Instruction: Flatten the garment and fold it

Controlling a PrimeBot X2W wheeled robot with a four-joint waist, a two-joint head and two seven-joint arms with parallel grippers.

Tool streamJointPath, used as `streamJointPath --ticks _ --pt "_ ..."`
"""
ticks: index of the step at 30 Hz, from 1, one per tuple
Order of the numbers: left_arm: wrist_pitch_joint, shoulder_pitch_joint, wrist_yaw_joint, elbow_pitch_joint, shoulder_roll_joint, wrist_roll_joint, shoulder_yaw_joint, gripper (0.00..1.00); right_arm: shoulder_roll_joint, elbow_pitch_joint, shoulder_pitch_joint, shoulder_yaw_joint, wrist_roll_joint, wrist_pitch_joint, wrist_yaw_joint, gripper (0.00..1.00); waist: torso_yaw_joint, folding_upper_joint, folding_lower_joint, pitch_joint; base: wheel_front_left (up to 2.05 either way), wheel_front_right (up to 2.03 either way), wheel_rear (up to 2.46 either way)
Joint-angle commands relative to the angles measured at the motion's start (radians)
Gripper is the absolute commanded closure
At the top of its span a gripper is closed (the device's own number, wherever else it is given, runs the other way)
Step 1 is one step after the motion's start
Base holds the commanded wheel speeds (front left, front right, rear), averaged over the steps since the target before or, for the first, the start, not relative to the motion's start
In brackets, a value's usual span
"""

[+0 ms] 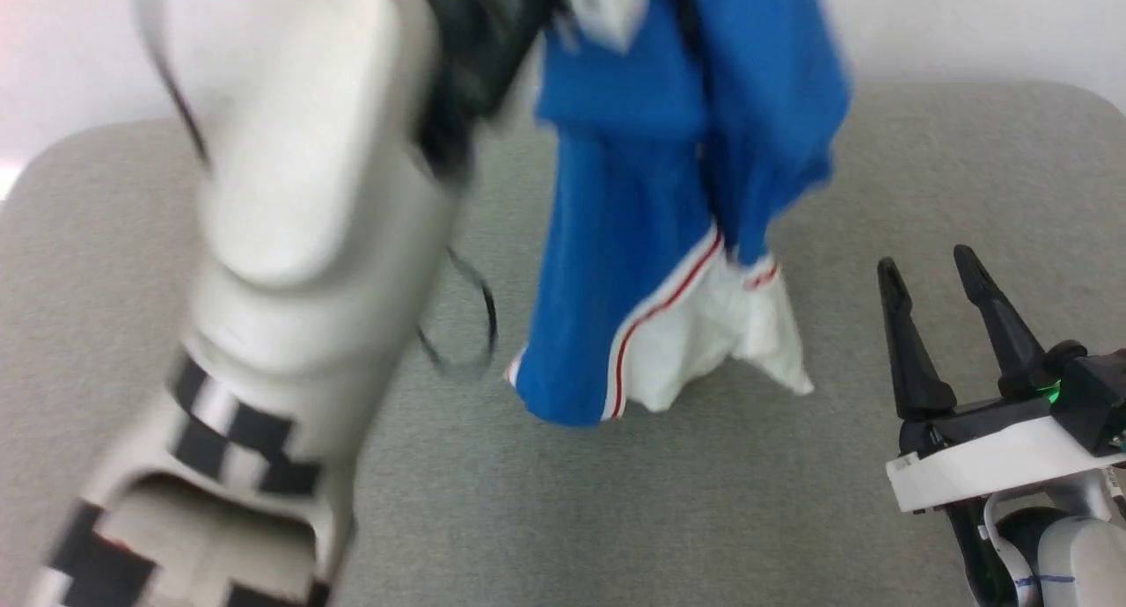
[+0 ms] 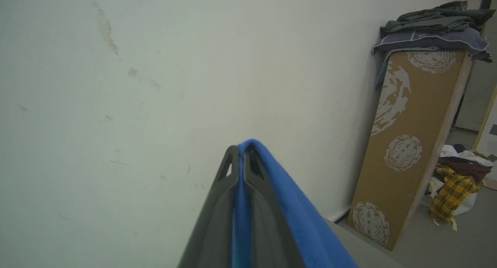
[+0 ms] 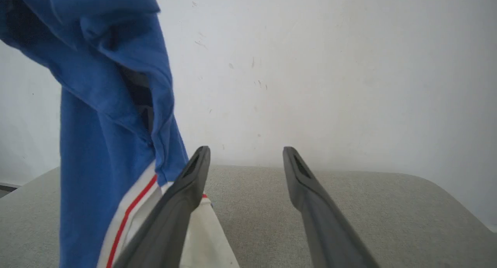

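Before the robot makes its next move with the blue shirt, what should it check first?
1. Left gripper shut on the garment: ok, blue cloth is pinched between its fingers.
2. Right gripper open with nothing between its fingers, ready to grab: ok.
3. Garment lying flat on the grey table: not ok, it hangs bunched from the left gripper.
4. Bottom of the garment touching the table: cannot tell.
5. A free corner for the right gripper to take: cannot tell, folds hide the edges.
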Motion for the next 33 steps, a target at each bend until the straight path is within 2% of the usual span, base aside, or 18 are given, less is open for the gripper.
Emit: streamJointPath --ticks 1,3,8,12,17,18,19,20,25,29,33 --pt "-0.016 0.046 0.012 0.003 -0.005 -0.019 -0.031 1.00 0.004 -0.003 -0.002 -0.002 -0.004 -0.003 -0.002 0.00 -0.027 -0.0001 0.0000 0.018 0.00 0.00 0.00" --pt "-0.041 0.117 0.039 0.018 -0.005 -0.053 -0.081 1.00 0.002 -0.003 -0.003 0.000 -0.002 -0.002 -0.002 0.00 -0.042 -0.0001 0.0000 0.030 0.00 0.00 0.00" --pt "-0.093 0.269 0.061 0.150 -0.002 -0.024 -0.190 1.00 -0.007 -0.002 -0.021 0.023 0.011 0.004 -0.002 0.00 -0.080 -0.0001 0.0000 0.071 0.00 0.00 0.00" --pt "-0.143 0.335 0.084 0.309 0.014 0.020 -0.230 1.00 -0.020 0.000 -0.042 0.047 0.025 0.010 -0.002 0.00 -0.109 -0.0001 0.0000 0.109 0.00 0.00 0.00" --pt "-0.212 0.355 0.111 0.477 0.017 0.021 -0.219 1.00 -0.038 0.013 -0.060 0.065 0.039 0.014 -0.002 0.00 -0.129 -0.0001 0.0000 0.137 0.00 0.00 0.00" --pt "-0.232 0.352 0.109 0.495 0.014 0.019 -0.219 0.95 -0.042 0.015 -0.059 0.063 0.040 0.015 -0.002 0.00 -0.126 -0.0001 0.0000 0.139 0.00 0.00 0.00" --pt "-0.253 0.349 0.108 0.509 0.010 0.012 -0.215 0.50 -0.046 0.018 -0.057 0.059 0.041 0.015 -0.002 0.00 -0.122 -0.0001 0.0000 0.138 0.00 0.00 0.00" --pt "-0.276 0.345 0.108 0.518 0.006 0.002 -0.209 0.00 -0.049 0.021 -0.053 0.055 0.041 0.015 -0.002 0.00 -0.117 -0.0001 0.0000 0.136 0.00 0.00 0.00" --pt "-0.414 0.328 0.086 0.483 -0.003 -0.058 -0.179 0.00 -0.054 0.025 -0.036 0.048 0.036 0.021 -0.002 0.00 -0.085 -0.0001 0.0000 0.096 0.00 0.00 0.00" --pt "-0.532 0.368 0.076 0.354 -0.004 -0.113 -0.132 0.00 -0.047 0.024 -0.008 0.047 0.029 0.032 -0.002 0.00 -0.064 -0.0001 0.0000 0.048 0.00 0.00 0.00" --pt "-0.588 0.495 0.094 0.132 0.066 -0.112 -0.081 0.00 -0.033 0.016 0.028 0.042 0.023 0.040 -0.002 0.00 -0.049 -0.0001 0.0000 0.012 0.00 0.00 0.00"
